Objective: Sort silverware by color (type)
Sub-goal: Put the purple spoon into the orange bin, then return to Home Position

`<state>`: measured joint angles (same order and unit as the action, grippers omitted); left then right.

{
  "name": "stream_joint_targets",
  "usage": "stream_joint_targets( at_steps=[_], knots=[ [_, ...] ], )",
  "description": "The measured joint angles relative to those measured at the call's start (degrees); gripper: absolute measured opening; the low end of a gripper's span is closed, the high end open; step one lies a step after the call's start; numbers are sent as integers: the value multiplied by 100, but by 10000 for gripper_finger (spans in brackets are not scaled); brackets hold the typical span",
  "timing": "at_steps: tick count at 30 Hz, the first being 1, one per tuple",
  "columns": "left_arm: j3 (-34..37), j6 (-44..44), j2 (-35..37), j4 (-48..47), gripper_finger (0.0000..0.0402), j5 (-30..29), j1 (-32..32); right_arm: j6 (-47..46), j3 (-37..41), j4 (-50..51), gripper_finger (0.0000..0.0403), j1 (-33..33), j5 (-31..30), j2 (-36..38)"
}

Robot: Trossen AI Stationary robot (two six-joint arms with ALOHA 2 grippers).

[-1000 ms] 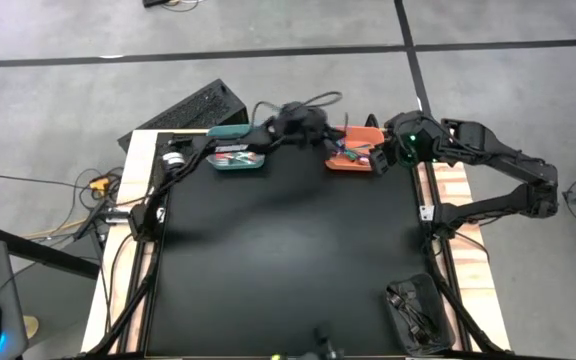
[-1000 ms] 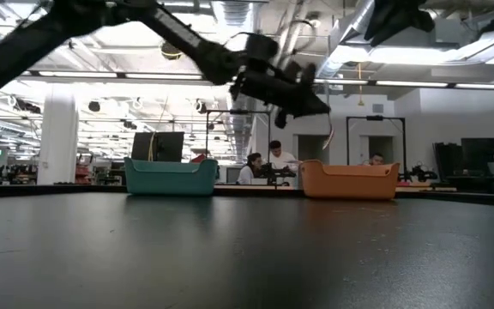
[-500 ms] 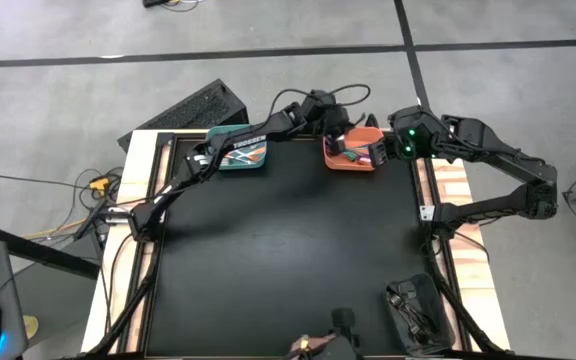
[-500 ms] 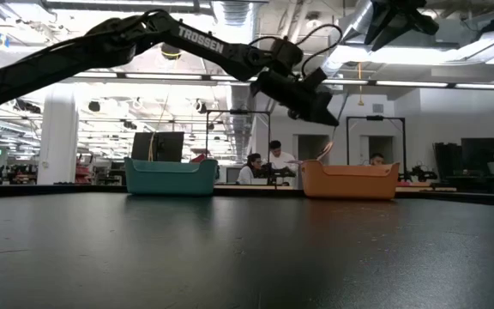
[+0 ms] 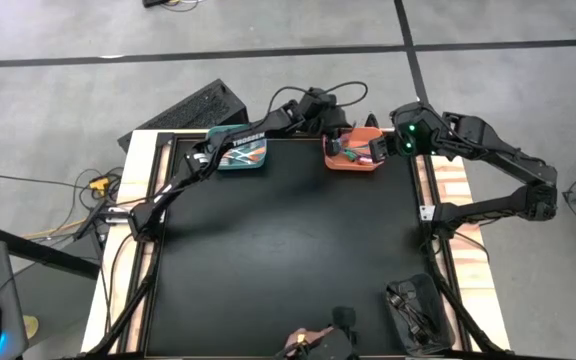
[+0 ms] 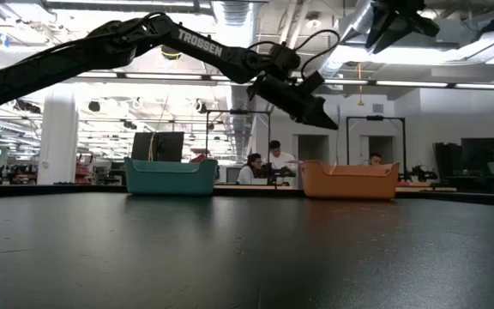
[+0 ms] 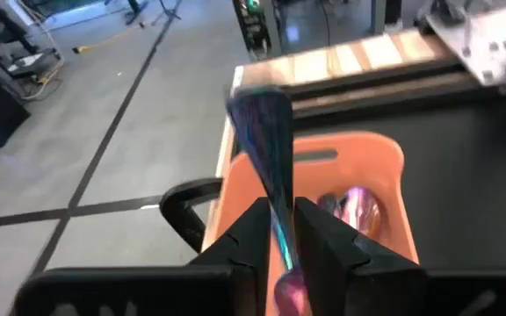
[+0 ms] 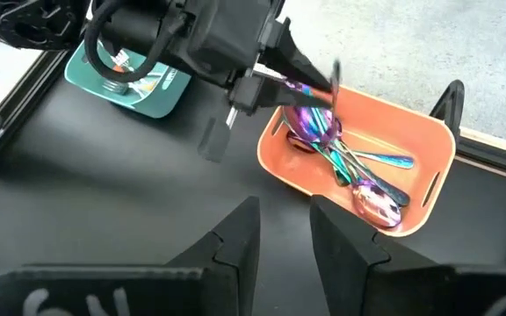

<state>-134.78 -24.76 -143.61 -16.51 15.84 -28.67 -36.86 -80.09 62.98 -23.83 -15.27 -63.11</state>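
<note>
Two left fingers (image 7: 251, 230) pinching iridescent spoon (image 7: 268, 154).

Left gripper (image 7: 277, 233) extended far forward, raised; right gripper (image 8: 278, 230) raised, jaws parted.

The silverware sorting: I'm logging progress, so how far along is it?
Mostly done: spoons lie in the orange bin, other pieces in the teal bin. The left gripper holds one spoon over the orange bin, not dropped yet. The right gripper hangs empty nearby.
</note>
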Motion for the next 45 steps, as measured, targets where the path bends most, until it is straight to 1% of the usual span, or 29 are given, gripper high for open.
stream_joint_targets(
  at_steps=[2, 4, 8, 12, 16, 18, 24, 28, 30, 33, 36, 39, 40, 42, 45],
  knots=[
    [0, -197, 0, -166, 57, -35, 4, 0, 0, 0, 121, -1, 4, 0],
    [0, -212, 0, -259, 75, -124, 9, 4, 0, 0, 121, -1, 5, 0],
    [-15, 309, 0, -264, 111, -149, 11, 72, 0, -2, 121, 23, 11, 0],
    [-15, 381, 64, -434, 134, -164, 19, 87, 0, -1, 121, 25, 15, 0],
    [-17, 445, 262, -835, 141, -277, 55, 87, 0, -1, 121, 40, 25, 0],
    [-17, 525, 393, -1060, 141, -238, 57, 128, 0, 0, 121, 69, 32, 0],
    [-15, 977, 932, -1226, 141, 471, 0, 708, 4, -101, 121, 99, 50, -1],
    [-17, 1191, 1340, -1227, 135, 862, -88, 1507, 35, -710, 121, 221, 532, 29],
    [-17, 1261, 1518, -1353, 124, 1057, -137, 1763, 237, -1247, 121, 257, 958, 113],
    [86, 1341, 1787, -1644, 99, 1374, -179, 2022, 747, -2160, 120, 246, 1741, 290],
    [446, 1364, 2127, -2002, 70, 1523, -146, 2131, 1440, -3183, 117, 242, 2523, 495],
    [1194, 1410, 2585, -1953, 44, 1521, -33, 1985, 2197, -4454, 113, 284, 3248, 721],
    [1515, 1463, 2791, -1800, 36, 1520, 26, 1858, 2423, -4932, 111, 314, 3384, 790],
    [2253, 1679, 3303, -1227, 23, 1509, 133, 1670, 2831, -5566, 103, 377, 3490, 930],
    [3573, 2163, 4227, 24, 7, 1308, 295, 1589, 3220, -6118, 87, 452, 3491, 1111]
  ],
)
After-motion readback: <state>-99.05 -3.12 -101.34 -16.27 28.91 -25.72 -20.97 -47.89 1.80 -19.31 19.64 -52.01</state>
